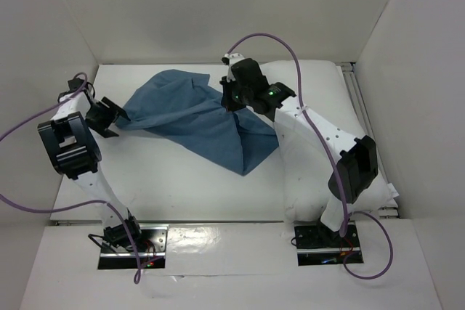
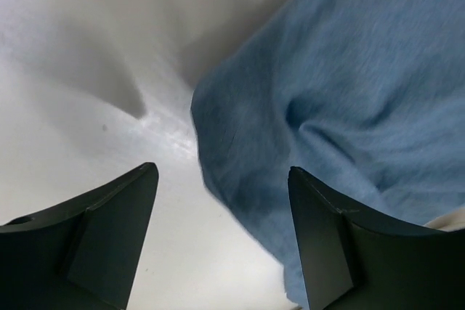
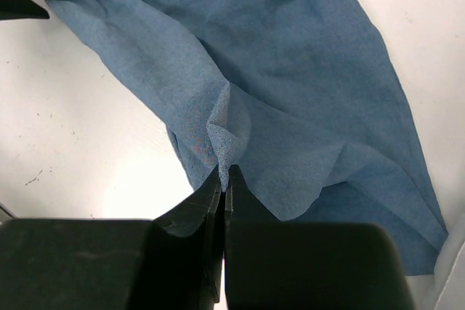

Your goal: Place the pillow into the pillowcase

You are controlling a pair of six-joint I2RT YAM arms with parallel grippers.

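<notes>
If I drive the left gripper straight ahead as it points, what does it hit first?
Most likely the pillowcase edge, lying ahead between the left gripper's open jaws, with the table beneath it; depth is unclear.

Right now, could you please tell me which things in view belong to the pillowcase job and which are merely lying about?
Belong to the job:
- limp blue cloth pillowcase
- plump white fabric pillow
- right gripper, shut on a pillowcase fold
- left gripper, open at the pillowcase's left corner

Merely about:
- thin purple cables
- flat white table
</notes>
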